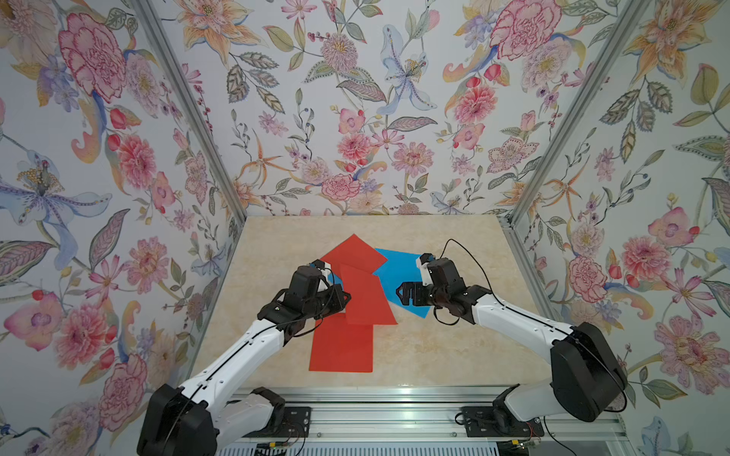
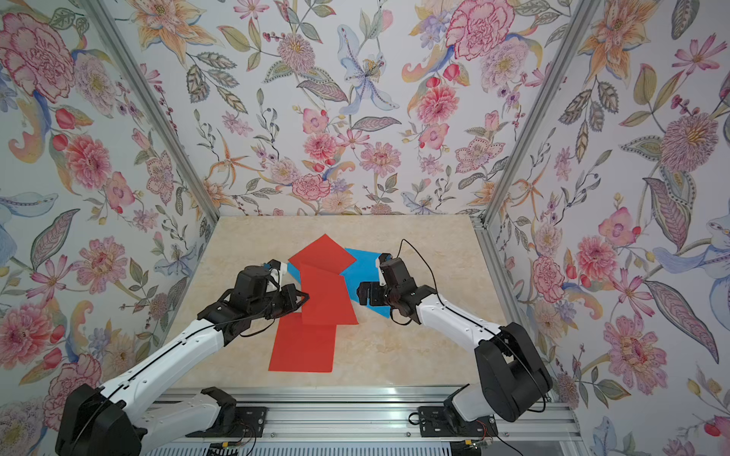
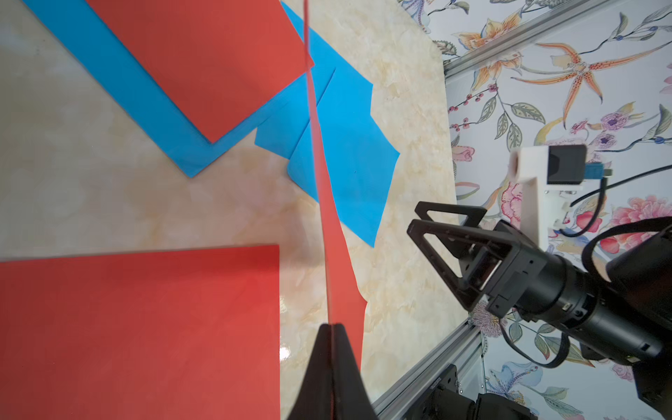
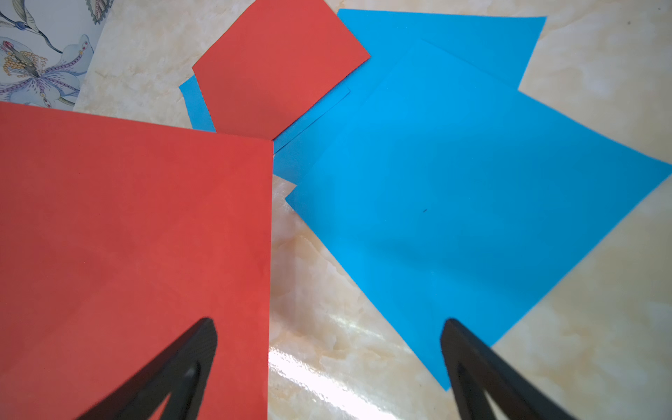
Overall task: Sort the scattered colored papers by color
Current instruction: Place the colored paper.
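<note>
Left gripper [image 1: 344, 299] is clamped on one edge of the held red sheet [image 1: 367, 296], which is lifted and tilted and overhangs the far edge of the flat red sheet [image 1: 341, 349] on the table [image 1: 454, 347]. Beyond the flat red sheet, the third red sheet [image 1: 353, 254] lies partly on blue. The blue sheets [image 1: 397, 272] overlap far-right of the flat red sheet. Probably three, but the overlap hides the count. Right gripper [image 1: 403, 294] has its jaws apart, empty, above the blue sheets.

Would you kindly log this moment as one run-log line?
left gripper: shut on red paper, lifted | right gripper: open, by blue papers | sorting: unfinished
</note>
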Controlling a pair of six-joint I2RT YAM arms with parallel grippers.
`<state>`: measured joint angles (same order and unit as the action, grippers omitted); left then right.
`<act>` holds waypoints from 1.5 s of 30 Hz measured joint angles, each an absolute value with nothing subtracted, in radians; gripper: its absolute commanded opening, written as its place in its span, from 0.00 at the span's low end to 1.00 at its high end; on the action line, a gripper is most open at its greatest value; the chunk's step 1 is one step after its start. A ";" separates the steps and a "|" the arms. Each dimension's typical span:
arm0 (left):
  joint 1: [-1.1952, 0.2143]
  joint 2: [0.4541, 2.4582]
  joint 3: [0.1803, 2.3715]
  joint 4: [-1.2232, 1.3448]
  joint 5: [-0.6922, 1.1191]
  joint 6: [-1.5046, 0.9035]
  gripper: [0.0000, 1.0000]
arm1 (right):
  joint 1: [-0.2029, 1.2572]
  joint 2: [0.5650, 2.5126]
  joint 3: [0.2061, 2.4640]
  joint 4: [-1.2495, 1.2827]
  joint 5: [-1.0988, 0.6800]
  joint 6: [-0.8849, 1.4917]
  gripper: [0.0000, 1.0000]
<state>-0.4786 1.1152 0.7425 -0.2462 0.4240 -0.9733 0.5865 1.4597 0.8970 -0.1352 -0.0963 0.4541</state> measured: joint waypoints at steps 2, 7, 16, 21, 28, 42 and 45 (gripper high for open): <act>-0.485 1.106 0.716 -0.268 0.439 -0.973 0.00 | 0.587 1.459 0.891 -0.134 -0.097 0.456 1.00; -0.505 1.104 0.687 -0.320 0.476 -0.964 0.00 | 0.587 1.468 0.860 -0.121 -0.105 0.471 1.00; -0.540 1.104 0.688 -0.437 0.492 -0.898 0.00 | 0.622 1.498 0.856 -0.088 -0.127 0.488 1.00; -0.543 1.100 0.698 -0.529 0.462 -0.859 0.00 | 0.661 1.498 0.850 -0.053 -0.144 0.507 1.00; -0.544 1.089 0.707 -0.574 0.399 -0.833 0.00 | 0.745 1.498 0.789 0.024 -0.169 0.559 1.00; -0.544 1.086 0.716 -0.588 0.356 -0.825 0.00 | 0.815 1.571 0.796 0.072 -0.176 0.589 1.00; -0.544 1.079 0.721 -0.591 0.351 -0.825 0.00 | 0.817 1.574 0.805 0.078 -0.176 0.592 1.00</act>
<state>-0.5438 1.0786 0.7212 -0.5915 0.3511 -0.8249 0.8173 1.5742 0.8047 0.0776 -0.1761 0.5919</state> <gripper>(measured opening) 0.043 0.997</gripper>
